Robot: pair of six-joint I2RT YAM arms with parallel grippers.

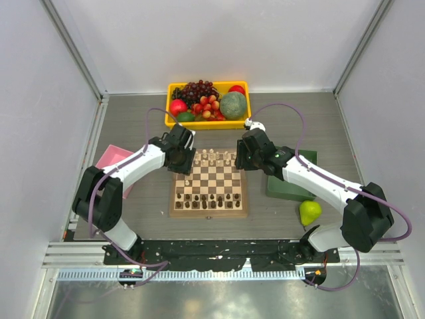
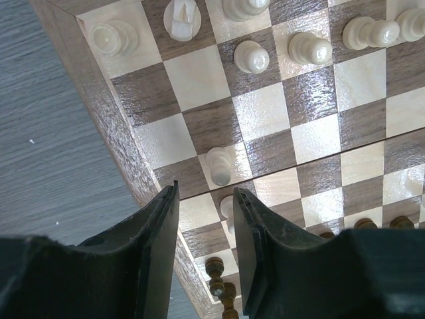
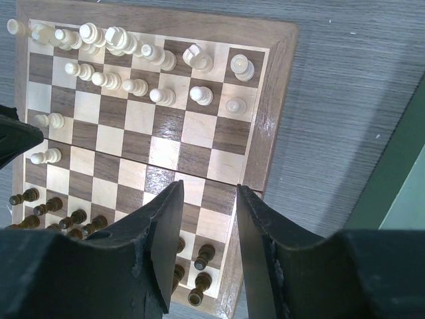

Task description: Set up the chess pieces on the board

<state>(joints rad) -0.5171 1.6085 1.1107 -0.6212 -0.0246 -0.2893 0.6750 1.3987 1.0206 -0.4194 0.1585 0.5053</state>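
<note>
L fingers apart, straddling cream pawn nr board edge; R fingers apart, empty. Other chess pieces on board, cream far, dark near. Prob. light, rigid, smooth, tippy: grip at neck.

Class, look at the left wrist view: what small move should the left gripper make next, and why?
Probably close the left gripper on the white pawn between its fingers. The jaws straddle it without pinching it, and it stands in a middle row near the board's side edge while pawn-row squares near a corner of the board are bare.
</note>
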